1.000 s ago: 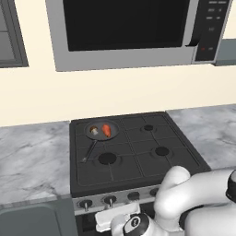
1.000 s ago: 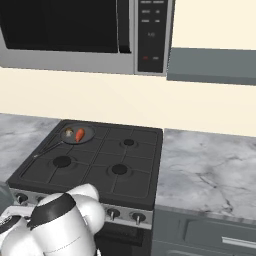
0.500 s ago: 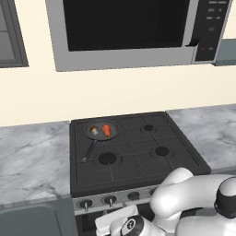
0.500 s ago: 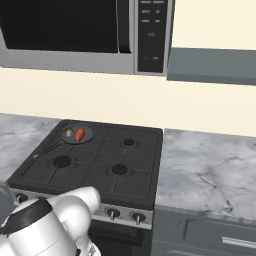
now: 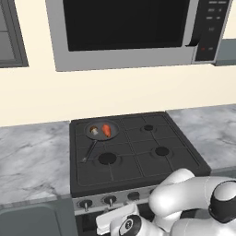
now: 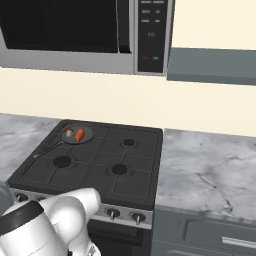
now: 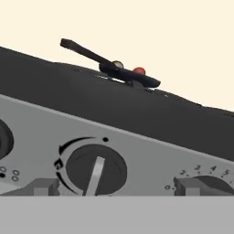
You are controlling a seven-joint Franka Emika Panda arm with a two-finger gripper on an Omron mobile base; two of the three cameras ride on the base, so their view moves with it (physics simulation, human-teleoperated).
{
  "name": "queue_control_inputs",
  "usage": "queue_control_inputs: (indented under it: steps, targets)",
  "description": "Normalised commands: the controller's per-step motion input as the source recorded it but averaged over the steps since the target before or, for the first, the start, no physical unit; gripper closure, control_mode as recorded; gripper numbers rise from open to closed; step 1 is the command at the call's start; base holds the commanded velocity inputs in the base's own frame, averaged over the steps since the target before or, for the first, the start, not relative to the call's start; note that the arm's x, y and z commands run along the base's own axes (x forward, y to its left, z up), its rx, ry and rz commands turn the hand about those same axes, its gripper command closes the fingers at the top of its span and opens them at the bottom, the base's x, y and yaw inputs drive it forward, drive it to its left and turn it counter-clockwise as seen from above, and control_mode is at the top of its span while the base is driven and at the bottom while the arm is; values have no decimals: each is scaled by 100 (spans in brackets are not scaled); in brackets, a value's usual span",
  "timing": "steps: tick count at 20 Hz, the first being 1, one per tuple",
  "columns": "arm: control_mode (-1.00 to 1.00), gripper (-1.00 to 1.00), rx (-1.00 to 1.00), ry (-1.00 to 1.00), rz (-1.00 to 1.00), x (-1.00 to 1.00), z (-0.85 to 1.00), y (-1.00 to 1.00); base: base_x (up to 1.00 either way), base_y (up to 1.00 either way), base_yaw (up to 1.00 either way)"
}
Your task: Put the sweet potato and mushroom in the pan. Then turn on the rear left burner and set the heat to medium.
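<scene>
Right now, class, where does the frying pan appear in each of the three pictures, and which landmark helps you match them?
Left base view: the pan sits on the stove's rear left burner, upper left of the cooktop.
Right base view: the pan is at the stove's far left corner.
Hand view: the pan shows edge-on above the knob panel.
Shared landmark: its long handle.

A round shallow dark grey frying pan (image 6: 76,135) sits on the rear left burner of the black stove (image 6: 95,165), its thin handle pointing forward-left. Inside lie a small orange-red sweet potato (image 6: 79,134) and, just beside it, what looks like a tiny brown-capped mushroom (image 6: 68,133). Grey marbled bench (image 6: 205,170) flanks the stove; a silver microwave (image 6: 85,35) hangs above.
</scene>
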Motion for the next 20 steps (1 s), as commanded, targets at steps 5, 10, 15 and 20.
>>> queue_control_inputs:
  steps: [5, 10, 15, 20]
  targets:
    - [-100, -100, 2, 0, 6, 36, 0, -7, 0, 0, 0]
    - [-100, -100, 2, 0, 7, 28, 0, -1, 0, 0, 0]
    - [-100, -100, 3, 0, 5, 13, -25, -13, 0, 0, 0]
    - [-100, -100, 7, -1, 2, 0, -41, -18, 0, 0, 0]
